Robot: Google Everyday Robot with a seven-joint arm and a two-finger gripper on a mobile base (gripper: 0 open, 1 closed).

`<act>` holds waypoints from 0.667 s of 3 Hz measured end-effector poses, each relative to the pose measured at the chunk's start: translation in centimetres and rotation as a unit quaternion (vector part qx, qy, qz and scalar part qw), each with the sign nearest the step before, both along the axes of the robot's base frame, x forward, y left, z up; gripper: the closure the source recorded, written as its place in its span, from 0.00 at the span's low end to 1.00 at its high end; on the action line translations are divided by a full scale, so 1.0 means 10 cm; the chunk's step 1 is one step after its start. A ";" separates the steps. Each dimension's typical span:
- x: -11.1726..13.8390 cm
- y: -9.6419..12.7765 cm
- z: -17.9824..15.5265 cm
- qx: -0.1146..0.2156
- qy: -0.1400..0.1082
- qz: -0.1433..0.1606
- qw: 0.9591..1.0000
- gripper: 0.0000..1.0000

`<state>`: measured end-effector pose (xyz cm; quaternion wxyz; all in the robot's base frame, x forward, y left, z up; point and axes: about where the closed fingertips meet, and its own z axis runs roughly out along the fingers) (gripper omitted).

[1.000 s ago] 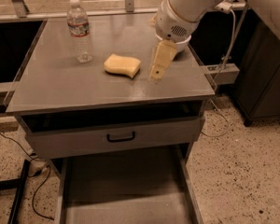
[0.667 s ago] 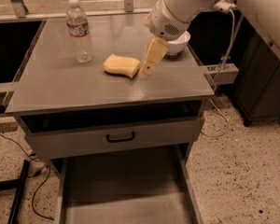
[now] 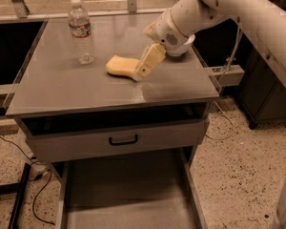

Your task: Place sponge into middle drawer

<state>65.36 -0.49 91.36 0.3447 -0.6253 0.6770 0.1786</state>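
My cream-coloured two-finger gripper (image 3: 143, 72) is above the table surface, tilted, with its tip near the right end of the pale yellow foam sponge (image 3: 119, 66); it overlaps that end from my camera; it is spread, not closed on the foam. Behind it the round white wrist and the thick white arm (image 3: 224, 6) go up and to the right, out of the frame.

The sponge lies flat on the grey metal table top (image 3: 62, 87), about in the middle of it, with its long side running left to right; it is not lifted. To the left of the sponge, apart from it, a clear plastic water bottle with a white cap (image 3: 81, 32) stands upright.

Under the table top there is a dark open gap, and below this the grey drawer front with a black handle (image 3: 123, 140). Lower again, the wide grey metal middle drawer (image 3: 128, 194) stands pulled out toward me; I see its smooth floor and low side walls, and the sponge is not in it.

On the speckled floor (image 3: 238, 175) at the left, black cables (image 3: 16, 149) lie loose.
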 end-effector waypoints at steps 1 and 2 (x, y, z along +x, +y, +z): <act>0.10 0.10 -0.12 0.007 0.001 -0.016 1.000 0.00; 0.23 0.21 -0.30 -0.007 0.008 -0.024 1.000 0.00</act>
